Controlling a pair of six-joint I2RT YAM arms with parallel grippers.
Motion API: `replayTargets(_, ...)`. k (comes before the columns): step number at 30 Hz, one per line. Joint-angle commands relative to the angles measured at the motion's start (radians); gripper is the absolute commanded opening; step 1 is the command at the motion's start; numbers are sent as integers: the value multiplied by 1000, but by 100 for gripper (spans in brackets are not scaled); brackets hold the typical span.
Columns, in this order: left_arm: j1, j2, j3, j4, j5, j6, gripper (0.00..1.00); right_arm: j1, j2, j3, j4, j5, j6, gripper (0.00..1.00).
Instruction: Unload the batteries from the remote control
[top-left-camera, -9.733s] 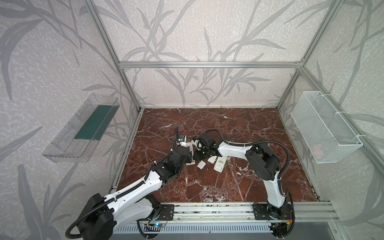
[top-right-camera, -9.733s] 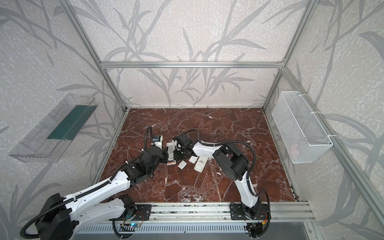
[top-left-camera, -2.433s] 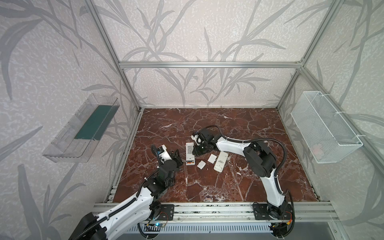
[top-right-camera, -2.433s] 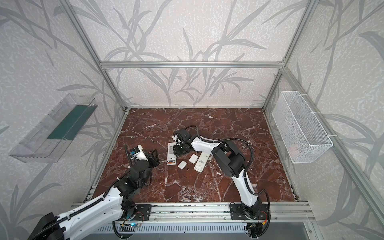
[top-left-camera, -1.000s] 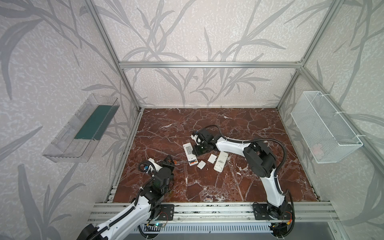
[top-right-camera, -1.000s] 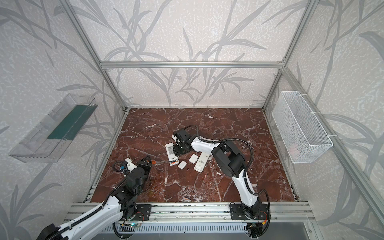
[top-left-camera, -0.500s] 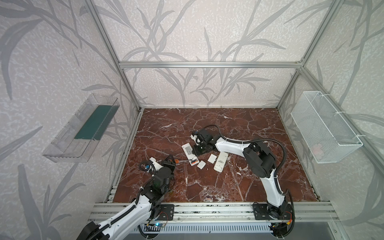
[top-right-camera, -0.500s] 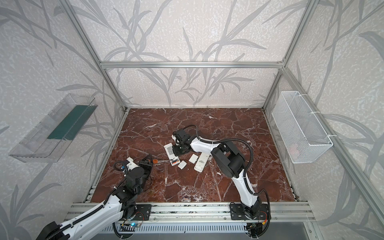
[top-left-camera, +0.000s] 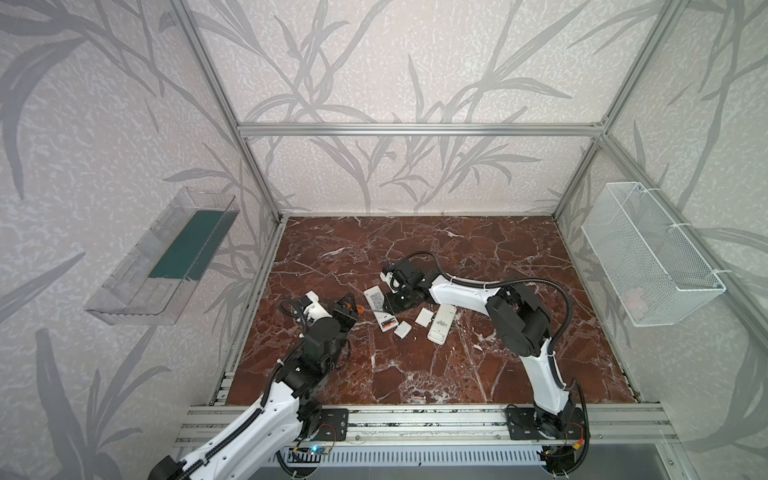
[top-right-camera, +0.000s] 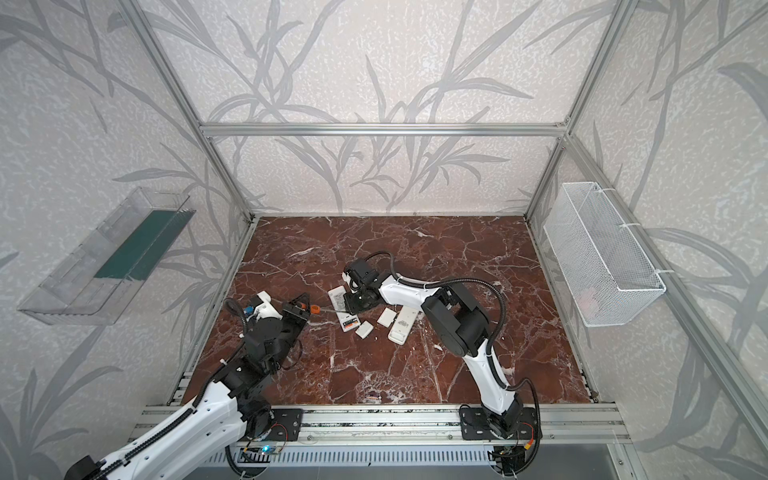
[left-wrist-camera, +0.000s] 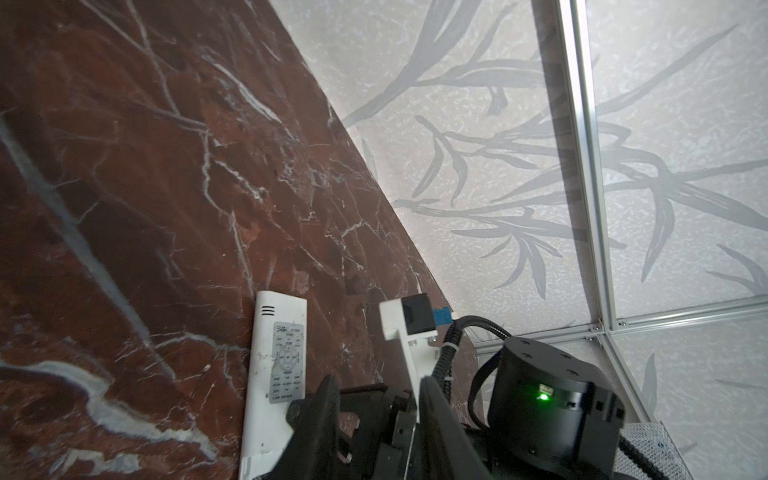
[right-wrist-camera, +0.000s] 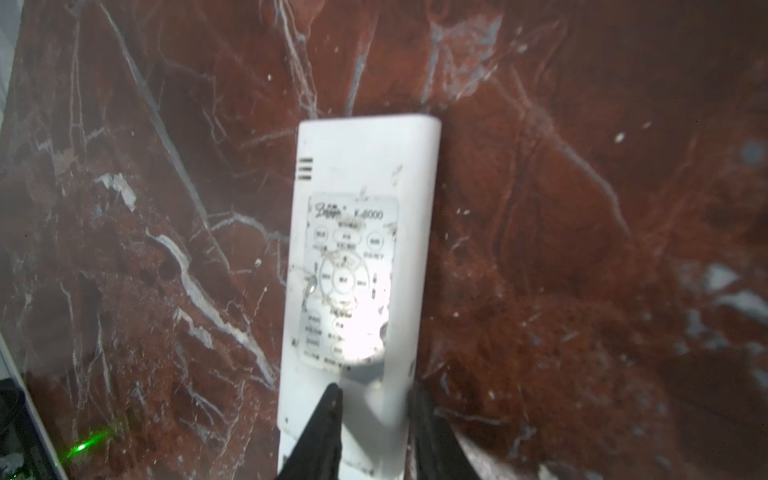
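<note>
Far to the left of the remote control (top-left-camera: 377, 300), a clear wall bin (top-left-camera: 137, 286) hangs with a green panel inside it. Nearer, just left of the remote, the left gripper (top-left-camera: 350, 302) is clamped on the orange handle of a screwdriver (top-left-camera: 358, 308). Its thin shaft reaches across to the remote's long edge, but the tip is too small to tell whether it touches. The remote lies sticker side up on the marble table (top-left-camera: 478, 374). At its near end a spot of orange shows in the open bay: the orange battery (top-left-camera: 388, 326), seated in the remote; any other cells cannot be made out. The right gripper (right-wrist-camera: 376, 395) hovers over the remote from its right, fingers a little apart above the white casing. Right of the remote lie two small white covers (top-left-camera: 402, 331) (top-left-camera: 424, 317), apart from each other, then a second remote (top-left-camera: 441, 328) just beside the farther cover. Far right of the remote, a white wire basket (top-left-camera: 623, 249) hangs on the wall.
</note>
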Motion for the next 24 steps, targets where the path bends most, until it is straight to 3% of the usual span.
replayTargets(1, 33, 34, 74, -152, 50, 170, 0, -2, -100, 0, -73, -8, -19, 33)
replayTargets(6, 54, 119, 198, -233, 89, 325, 0, -25, -136, -11, -101, 26, -44, 33)
replayTargets(15, 106, 209, 333, -380, 105, 563, 0, -17, -51, -37, -138, 90, -82, 18)
replayTargets(24, 254, 238, 331, -434, 225, 612, 0, 60, -3, -33, -144, 59, -52, 15)
